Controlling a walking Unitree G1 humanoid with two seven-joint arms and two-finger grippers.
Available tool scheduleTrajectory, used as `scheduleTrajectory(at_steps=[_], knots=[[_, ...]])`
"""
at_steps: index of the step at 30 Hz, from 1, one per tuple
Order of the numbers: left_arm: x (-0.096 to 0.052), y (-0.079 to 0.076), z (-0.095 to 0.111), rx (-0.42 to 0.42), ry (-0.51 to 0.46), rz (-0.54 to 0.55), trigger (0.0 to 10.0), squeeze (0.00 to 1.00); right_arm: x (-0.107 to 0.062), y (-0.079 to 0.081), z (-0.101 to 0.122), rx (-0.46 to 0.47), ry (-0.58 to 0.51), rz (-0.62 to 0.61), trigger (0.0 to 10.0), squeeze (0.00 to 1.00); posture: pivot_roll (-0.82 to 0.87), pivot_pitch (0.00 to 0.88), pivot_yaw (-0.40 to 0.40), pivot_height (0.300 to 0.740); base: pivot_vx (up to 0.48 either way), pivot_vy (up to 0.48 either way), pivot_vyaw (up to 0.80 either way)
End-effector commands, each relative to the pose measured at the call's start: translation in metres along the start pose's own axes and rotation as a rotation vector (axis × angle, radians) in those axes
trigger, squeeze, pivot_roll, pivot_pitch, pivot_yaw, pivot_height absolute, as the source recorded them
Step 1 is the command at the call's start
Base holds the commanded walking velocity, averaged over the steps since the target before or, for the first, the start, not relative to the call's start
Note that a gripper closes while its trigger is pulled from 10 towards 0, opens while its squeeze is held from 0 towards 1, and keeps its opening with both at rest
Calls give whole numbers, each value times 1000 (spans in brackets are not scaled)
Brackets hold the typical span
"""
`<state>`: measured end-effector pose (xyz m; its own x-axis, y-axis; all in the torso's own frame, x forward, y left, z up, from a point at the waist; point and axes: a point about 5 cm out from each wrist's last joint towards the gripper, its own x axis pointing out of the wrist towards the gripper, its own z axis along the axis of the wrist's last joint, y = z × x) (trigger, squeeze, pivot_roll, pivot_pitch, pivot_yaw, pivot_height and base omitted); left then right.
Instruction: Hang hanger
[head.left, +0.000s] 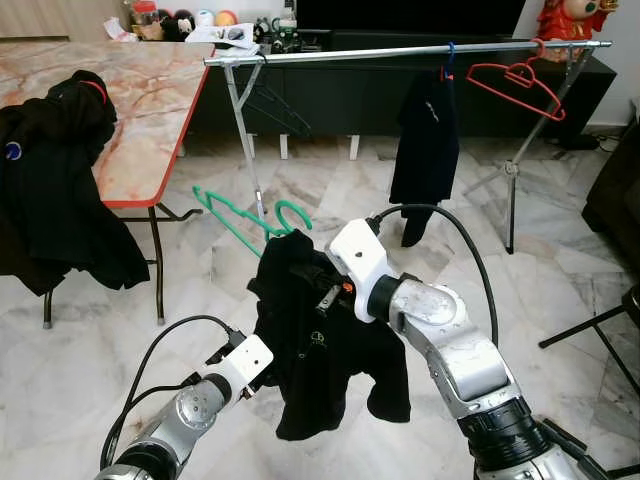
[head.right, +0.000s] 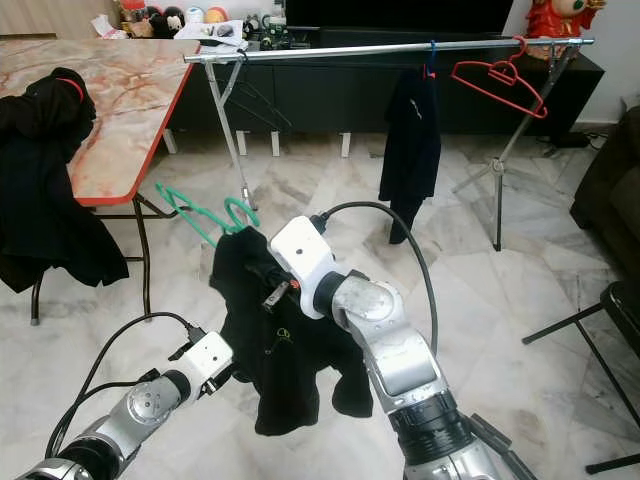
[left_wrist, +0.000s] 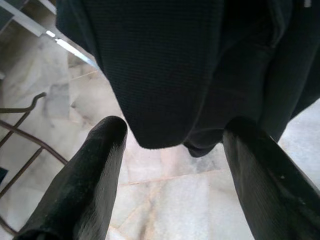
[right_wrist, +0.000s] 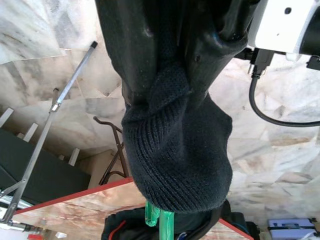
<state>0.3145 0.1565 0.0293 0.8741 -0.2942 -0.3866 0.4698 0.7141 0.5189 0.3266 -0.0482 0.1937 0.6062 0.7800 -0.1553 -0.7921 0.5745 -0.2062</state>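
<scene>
A green hanger (head.left: 240, 215) carries a black garment (head.left: 320, 350), held up in mid-air over the floor. My right gripper (right_wrist: 165, 55) is shut on the garment's collar where the hanger sits. The green hook (right_wrist: 160, 217) pokes out beyond the bunched cloth. My left gripper (left_wrist: 175, 130) is open beside the garment's left edge, one black finger on either side and nothing pinched between them. The metal rail (head.left: 400, 50) runs across the far side of the room, well beyond the held hanger.
On the rail hang a red hanger (head.left: 515, 85), a black garment on a blue hanger (head.left: 425, 140) and a black hanger (head.left: 270, 105). A marble table (head.left: 150, 100) with black clothes (head.left: 50, 190) stands at left. Rack legs (head.left: 510, 200) splay out on the floor.
</scene>
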Motion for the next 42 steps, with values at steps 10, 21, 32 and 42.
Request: scheduleTrajectory(at_steps=[10, 21, 32, 42], knots=[[1, 11, -4, 44, 54, 137, 10000, 0, 1, 7, 20, -17, -75, 26, 0, 0, 10, 131, -13, 740, 0, 0, 0], [0, 15, -5, 41, 51, 173, 196, 0, 0, 9, 16, -16, -61, 39, 0, 0, 13, 119, -10, 740, 0, 0, 0], [0, 16, -4, 31, 45, 182, 0, 0, -1, 14, 9, -25, -40, 72, 0, 0, 16, 120, -13, 740, 0, 0, 0], [0, 15, -3, 24, 34, 178, 0, 0, -1, 16, 7, -25, -36, 83, 0, 0, 16, 120, -14, 740, 0, 0, 0]])
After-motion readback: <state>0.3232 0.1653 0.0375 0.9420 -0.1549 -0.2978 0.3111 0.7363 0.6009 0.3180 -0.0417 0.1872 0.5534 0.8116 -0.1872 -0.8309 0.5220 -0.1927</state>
